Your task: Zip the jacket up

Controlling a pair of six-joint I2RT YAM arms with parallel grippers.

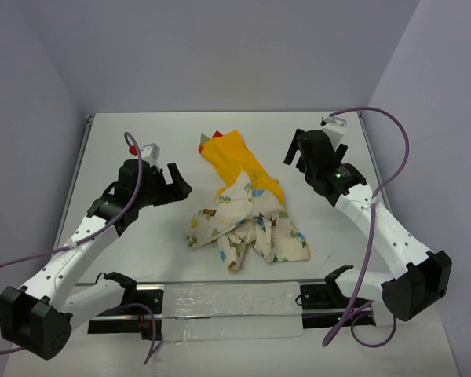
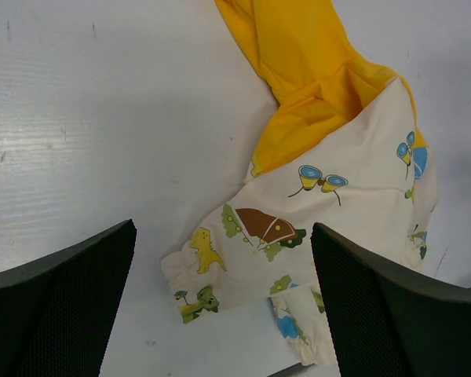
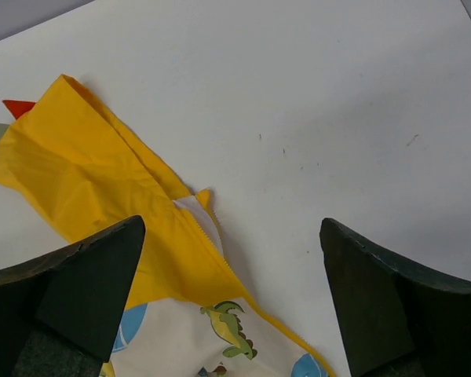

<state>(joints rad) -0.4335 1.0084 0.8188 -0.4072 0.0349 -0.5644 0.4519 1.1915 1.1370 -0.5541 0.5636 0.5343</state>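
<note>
Jacket (image 1: 247, 208) lies crumpled mid-frame in top view on tabletop (image 1: 125, 133), yellow hood toward upper centre, cream printed body bunched below. Left hand (image 1: 177, 179) left of it, jaws wide apart, empty. Right hand (image 1: 297, 161) right of hood, also spread, empty. Neither touches cloth. Right wrist view shows pale toothed strip (image 3: 209, 224) along yellow lining, likely zip tape; slider not visible. Advice: spread fabric flat first, expose both front edges, find slider, pin hem before pulling.

Overhead, two wrist views over jacket (image 1: 243, 208)
</note>
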